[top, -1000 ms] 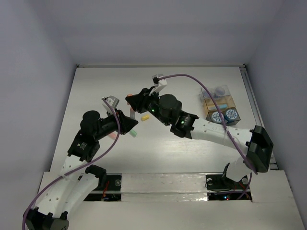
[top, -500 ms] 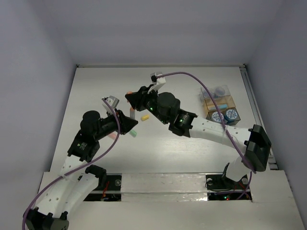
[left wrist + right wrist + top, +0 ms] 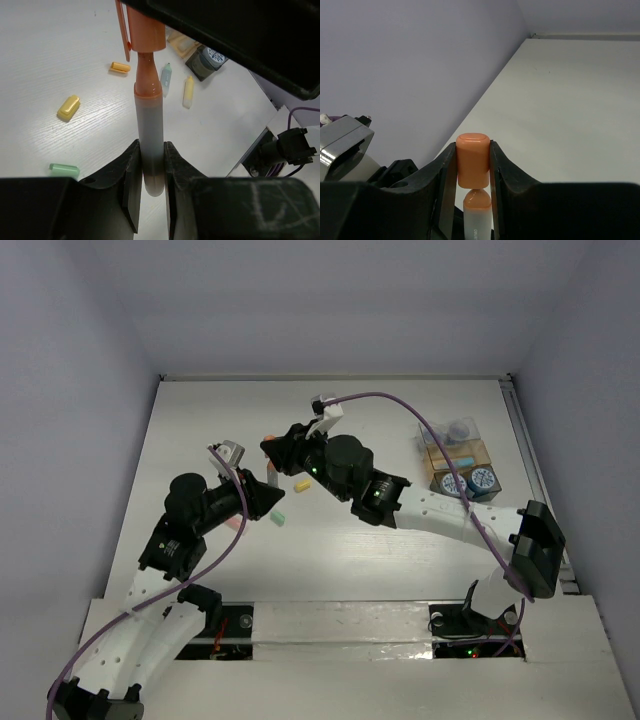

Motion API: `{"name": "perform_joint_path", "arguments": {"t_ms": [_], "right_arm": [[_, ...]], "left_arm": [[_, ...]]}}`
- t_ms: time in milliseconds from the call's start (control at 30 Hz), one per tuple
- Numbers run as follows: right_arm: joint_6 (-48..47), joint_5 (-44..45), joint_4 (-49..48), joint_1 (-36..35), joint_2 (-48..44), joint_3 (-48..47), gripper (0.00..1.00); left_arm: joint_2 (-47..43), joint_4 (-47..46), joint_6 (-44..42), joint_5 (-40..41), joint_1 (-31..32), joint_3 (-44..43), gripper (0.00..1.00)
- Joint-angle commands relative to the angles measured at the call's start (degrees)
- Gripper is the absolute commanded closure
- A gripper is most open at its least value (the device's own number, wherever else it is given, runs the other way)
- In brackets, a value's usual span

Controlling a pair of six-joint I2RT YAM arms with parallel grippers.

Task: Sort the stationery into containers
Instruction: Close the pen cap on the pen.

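Orange pen [image 3: 149,107]: left tool [image 3: 150,152] grips barrel [image 3: 151,135], right tool [image 3: 471,148] grips cap [image 3: 472,162].

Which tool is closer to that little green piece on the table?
Left: the left tool is just beside the green piece; the right tool is farther toward the back.

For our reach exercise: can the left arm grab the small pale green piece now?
Probably not: the left pincer is shut on the orange-capped grey pen, which the right pincer also grips.

Plain white wood-grain table [image 3: 200,420], boxed in by pale lilac-grey walls [image 3: 330,300] on three sides, soft even lighting.
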State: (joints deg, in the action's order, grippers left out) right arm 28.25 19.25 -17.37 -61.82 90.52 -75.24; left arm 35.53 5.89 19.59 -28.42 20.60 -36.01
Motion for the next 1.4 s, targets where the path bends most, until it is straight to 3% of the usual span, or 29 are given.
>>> {"name": "perform_joint_path", "arguments": {"t_ms": [0, 633, 1000, 1367], "right_arm": [[-0.3, 0.71, -1.53, -1.2, 0.36, 0.18, 1.0], [0.22, 2.11, -3.46, -3.48, 0.36, 4.84, 1.0], [5.23, -7.54, -2.76, -5.14, 0.53, 9.93, 1.0], [12.7, -10.37, -2.67, -10.15, 2.46, 19.95, 1.0]], "left_arm": [[-1.25, -1.41, 0.18, 0.91, -0.21, -0.38, 1.0], [-2.83, -1.14, 0.36, 3.02, -0.21, -0.38, 1.0], [-3.62, -0.97, 0.27, 3.9, -0.74, -0.55, 1.0], [-3.8, -0.97, -0.26, 3.64, -2.41, -0.9, 1.0]]}}
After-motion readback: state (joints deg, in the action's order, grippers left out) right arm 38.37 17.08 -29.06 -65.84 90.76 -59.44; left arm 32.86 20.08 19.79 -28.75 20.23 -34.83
